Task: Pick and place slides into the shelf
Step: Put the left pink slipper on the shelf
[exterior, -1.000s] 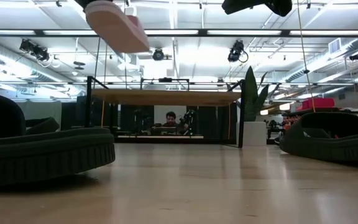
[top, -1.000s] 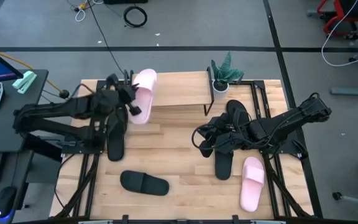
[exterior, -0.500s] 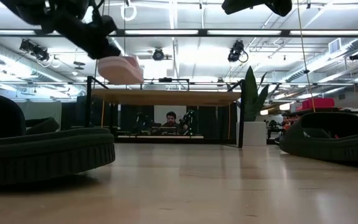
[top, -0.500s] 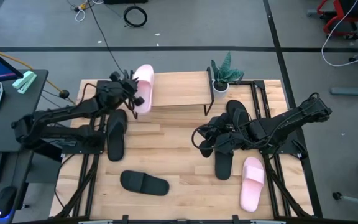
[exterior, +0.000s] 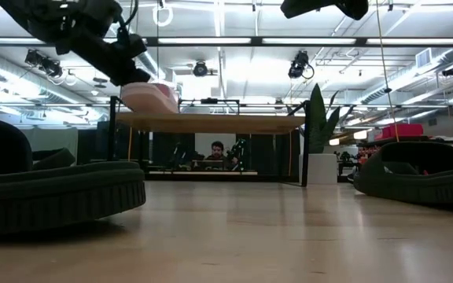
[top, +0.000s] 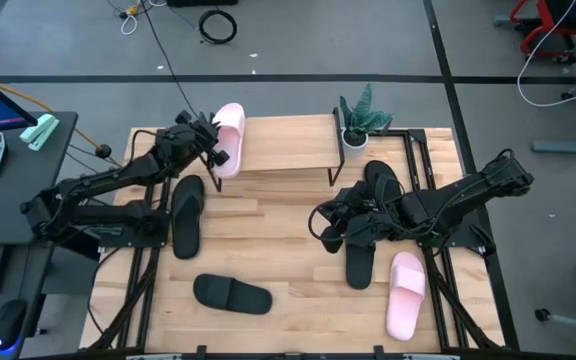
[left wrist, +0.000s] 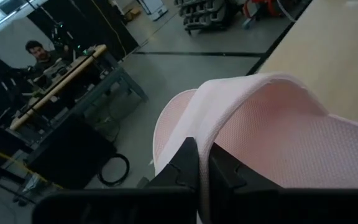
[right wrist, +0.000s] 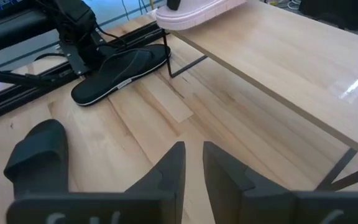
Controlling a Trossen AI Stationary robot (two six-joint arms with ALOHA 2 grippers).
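Lowering the pink slide [top: 227, 139] flat onto the shelf [top: 288, 145], we are keeping the left gripper [top: 209, 150] clamped on its strap; the right gripper [top: 325, 228] is waiting, fingers apart.

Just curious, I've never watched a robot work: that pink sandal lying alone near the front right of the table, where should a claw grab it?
Probably by the broad strap of the pink sandal, coming from above. It lies flat, sole down, so the arched strap is the one raised part a claw could close on. The right claw is nearest.
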